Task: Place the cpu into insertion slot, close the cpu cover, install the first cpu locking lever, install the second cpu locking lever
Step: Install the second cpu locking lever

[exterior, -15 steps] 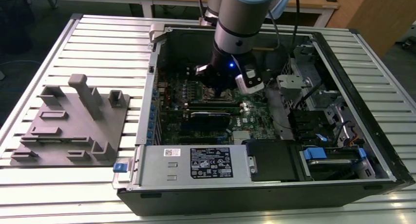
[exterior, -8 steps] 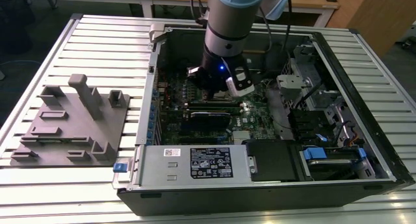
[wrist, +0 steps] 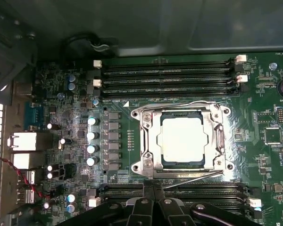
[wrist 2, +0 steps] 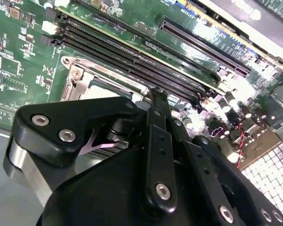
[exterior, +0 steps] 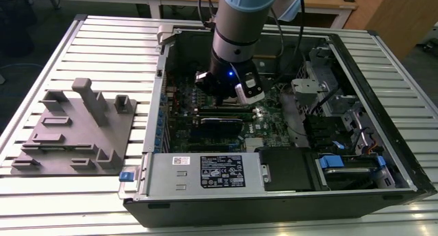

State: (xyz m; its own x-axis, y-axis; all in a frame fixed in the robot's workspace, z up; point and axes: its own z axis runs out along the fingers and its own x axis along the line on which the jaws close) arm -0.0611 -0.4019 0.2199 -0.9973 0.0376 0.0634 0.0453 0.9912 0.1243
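While the black gripper (wrist: 153, 188) hangs with fingers pressed together, holding nothing, the silver cpu (wrist: 185, 140) lies flat in the insertion slot (wrist: 184, 162) mid-frame, under the grey metal cpu cover (wrist: 150, 141), on the green motherboard (wrist: 269, 160)

One cpu (wrist: 184, 139), one cpu cover (wrist: 146, 141)

Even overhead light; glare on cpu (wrist: 185, 139); near fingers (wrist 2: 159, 141) blurred; case interior dim.
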